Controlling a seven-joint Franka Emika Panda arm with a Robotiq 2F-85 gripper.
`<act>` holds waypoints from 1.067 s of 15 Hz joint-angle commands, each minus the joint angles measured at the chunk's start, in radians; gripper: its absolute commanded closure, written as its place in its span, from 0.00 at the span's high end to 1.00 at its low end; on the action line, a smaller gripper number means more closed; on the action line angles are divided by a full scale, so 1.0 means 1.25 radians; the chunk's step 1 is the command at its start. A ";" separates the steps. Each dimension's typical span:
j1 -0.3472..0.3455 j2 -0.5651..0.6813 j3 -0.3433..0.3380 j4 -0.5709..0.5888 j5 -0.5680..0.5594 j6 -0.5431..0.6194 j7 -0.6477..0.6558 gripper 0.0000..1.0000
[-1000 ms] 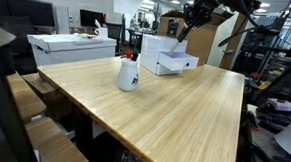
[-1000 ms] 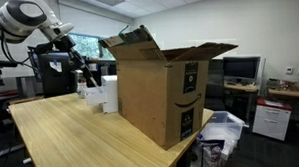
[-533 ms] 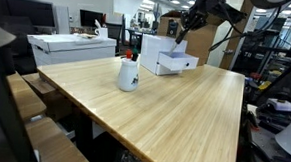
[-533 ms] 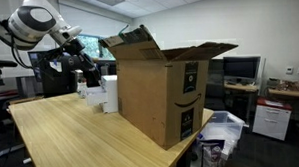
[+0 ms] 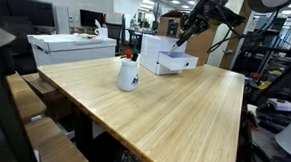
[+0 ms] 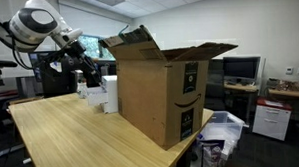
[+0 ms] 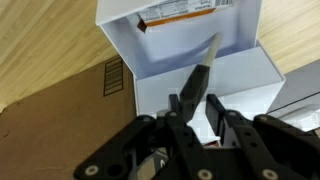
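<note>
Over the far white box (image 7: 245,75) the end effector (image 7: 194,108) has arrived, marker (image 7: 207,60) pointing inside; the fingers are opening.

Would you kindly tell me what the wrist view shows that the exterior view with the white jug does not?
Only the wrist view shows the inside of the white box and the printed label on a packet lying in it. Only the exterior view shows the white jug and a long white box beyond it. Both show the gripper above the open white box on the wooden table.
</note>
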 commanded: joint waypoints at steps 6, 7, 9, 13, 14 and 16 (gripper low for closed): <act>-0.005 0.003 -0.005 -0.018 -0.017 0.017 0.060 0.88; -0.005 0.004 -0.005 -0.018 -0.018 0.016 0.061 0.96; -0.007 0.004 -0.004 -0.018 -0.020 0.015 0.064 0.99; 0.003 0.003 -0.010 -0.014 -0.009 -0.029 0.069 1.00; 0.041 0.015 -0.040 -0.016 0.017 -0.028 0.019 1.00; 0.085 0.020 -0.076 -0.029 0.043 -0.021 -0.035 1.00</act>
